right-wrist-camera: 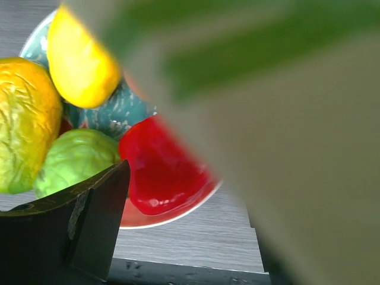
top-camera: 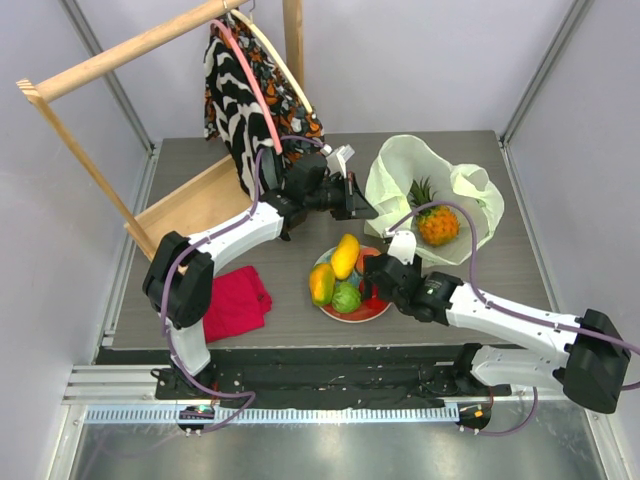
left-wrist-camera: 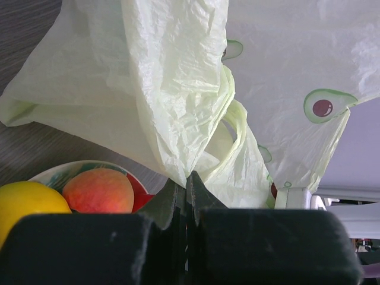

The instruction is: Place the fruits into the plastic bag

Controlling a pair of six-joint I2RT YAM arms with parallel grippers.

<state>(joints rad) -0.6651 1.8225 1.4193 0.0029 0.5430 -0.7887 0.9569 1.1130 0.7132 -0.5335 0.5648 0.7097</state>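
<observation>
The left end effector point(left-wrist-camera: 187, 189) is clamped on a fold of the plastic bag point(left-wrist-camera: 178, 89). The pineapple point(top-camera: 437, 225) lies inside the bag. The plate point(top-camera: 372, 312) on the worktop point(top-camera: 480, 290) holds two mangoes point(top-camera: 345, 255), the peach point(left-wrist-camera: 98, 190), the green fruit point(right-wrist-camera: 74, 160) and the red pepper point(right-wrist-camera: 160, 172). The right end effector point(top-camera: 380, 278) hovers over the plate. A blurred shape hides one side, but it is open.

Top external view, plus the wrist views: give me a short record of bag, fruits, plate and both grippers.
plastic bag: on the table's far right, mouth open
pineapple: inside the bag
plate: holds two mangoes, green fruit, red pepper, peach
left gripper: shut on a fold of the bag's edge, holding it up
right gripper: over the plate by the red pepper, looks open, holding nothing
unclear: blurred shape filling the right of the right wrist view
</observation>
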